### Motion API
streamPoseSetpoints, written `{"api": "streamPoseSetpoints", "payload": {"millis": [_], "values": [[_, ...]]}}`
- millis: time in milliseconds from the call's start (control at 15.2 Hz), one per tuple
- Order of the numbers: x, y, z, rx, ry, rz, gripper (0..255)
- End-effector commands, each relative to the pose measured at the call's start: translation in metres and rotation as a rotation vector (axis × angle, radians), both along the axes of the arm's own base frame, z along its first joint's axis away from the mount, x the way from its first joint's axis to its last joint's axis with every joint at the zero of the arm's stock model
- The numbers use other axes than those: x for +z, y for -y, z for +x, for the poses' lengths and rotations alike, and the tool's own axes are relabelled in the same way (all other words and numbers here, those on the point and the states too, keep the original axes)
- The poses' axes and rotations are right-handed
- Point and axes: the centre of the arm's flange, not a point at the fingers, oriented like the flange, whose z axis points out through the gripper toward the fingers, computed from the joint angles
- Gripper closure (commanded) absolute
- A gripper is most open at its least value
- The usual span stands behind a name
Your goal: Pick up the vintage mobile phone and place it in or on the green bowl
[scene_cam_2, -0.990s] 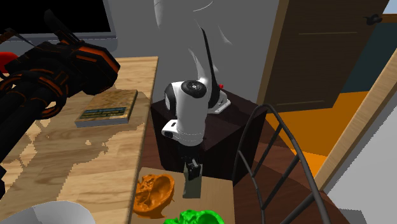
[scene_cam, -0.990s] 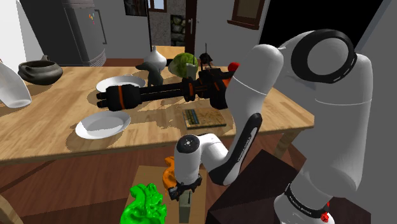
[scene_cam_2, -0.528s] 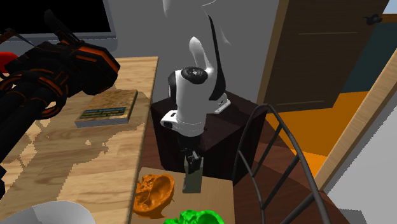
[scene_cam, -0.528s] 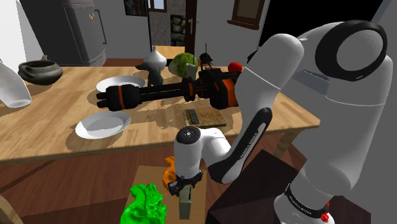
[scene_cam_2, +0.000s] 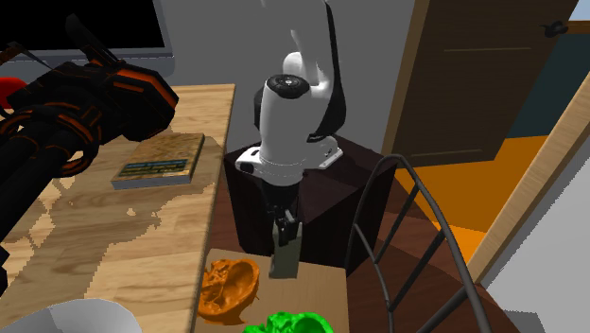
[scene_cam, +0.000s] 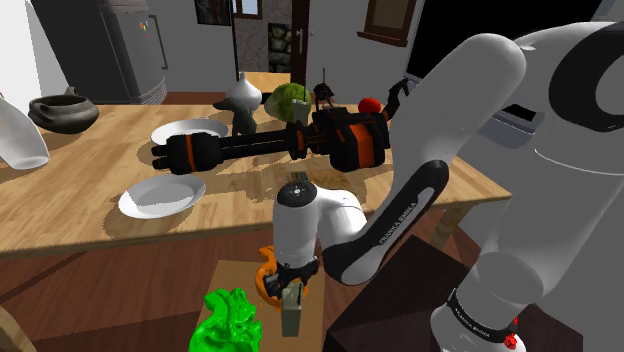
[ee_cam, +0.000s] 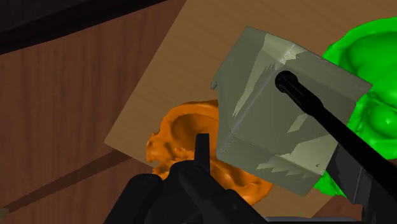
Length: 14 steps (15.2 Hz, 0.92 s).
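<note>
The vintage mobile phone (scene_cam: 291, 314) (scene_cam_2: 284, 255) (ee_cam: 273, 121) was seen as a blocky grey-olive handset with a black antenna (ee_cam: 318, 111), held upright and clasped between the two black fingers of the gripper (scene_cam: 291, 296) (scene_cam_2: 284, 230) (ee_cam: 280, 167), which were closed against its sides from above. It was positioned over a low wooden surface (scene_cam: 228, 272) (scene_cam_2: 326, 293) (ee_cam: 159, 83); whether its lower end touched that surface could not be told. Just beside the phone, on the same low surface, a lumpy orange object (scene_cam: 265, 276) (scene_cam_2: 227, 287) (ee_cam: 181, 143) was found, and next to that the green bowl (scene_cam: 232, 322) (scene_cam_2: 288, 324) (ee_cam: 372, 95), drawn bright green with an uneven, knobbly outline. In the wrist view the phone was framed by the orange object on one side and the bowl on the other, and no part of it lay inside the bowl. The dark stand (scene_cam: 400, 320) (scene_cam_2: 336, 194) was seen close behind the low surface. Further out, a large wooden table (scene_cam: 80, 225) (scene_cam_2: 132, 241) was occupied by a long black-and-orange device (scene_cam: 260, 148) (scene_cam_2: 76, 104), a book (scene_cam: 328, 184) (scene_cam_2: 161, 161) near the table's edge, and two white plates (scene_cam: 162, 198). In the second exterior view, a dark wire-framed chair (scene_cam_2: 416, 236) was seen beside the stand.
</note>
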Motion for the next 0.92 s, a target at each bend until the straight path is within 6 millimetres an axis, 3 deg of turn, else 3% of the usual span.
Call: {"api": "streamPoseSetpoints", "payload": {"millis": [0,858], "values": [[0.01,0.001,-0.001,-0.001,-0.001,0.001,255],[0.074,0.001,-0.001,-0.001,-0.001,0.001,255]]}}
